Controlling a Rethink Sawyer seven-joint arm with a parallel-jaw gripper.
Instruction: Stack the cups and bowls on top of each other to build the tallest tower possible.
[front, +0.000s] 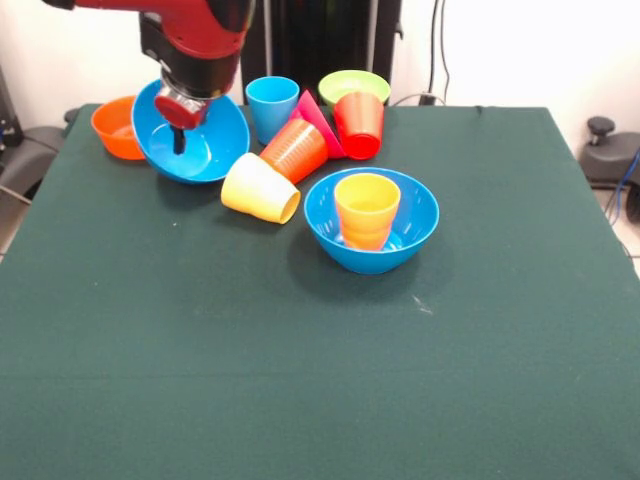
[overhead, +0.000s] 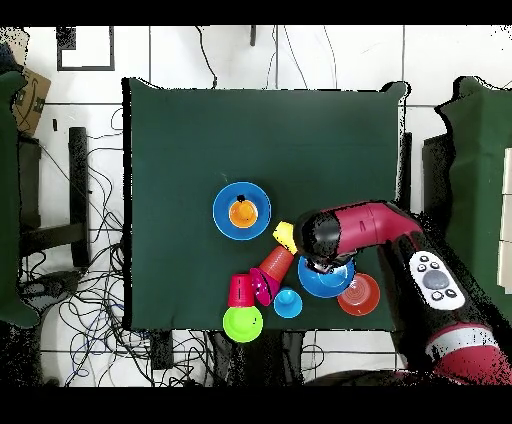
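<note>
My gripper (front: 180, 128) is at the far left and is open at the far rim of a large blue bowl (front: 195, 150), which sits tilted toward the camera; one dark finger shows inside it. This bowl also shows in the overhead view (overhead: 332, 282), half under the arm. A second blue bowl (front: 372, 245) stands mid-table with a yellow-orange cup (front: 367, 205) upright in it. A pale yellow cup (front: 258, 188) and an orange cup (front: 295, 150) lie on their sides. A light blue cup (front: 272, 105) stands upright and a red cup (front: 358, 125) lies on its side.
An orange bowl (front: 115, 128) sits just left of the tilted blue bowl. A lime-green bowl (front: 353, 86) stands at the back, and a pink-red bowl (front: 320, 125) leans on edge between the orange and red cups. The green table (front: 320, 380) reaches toward the camera.
</note>
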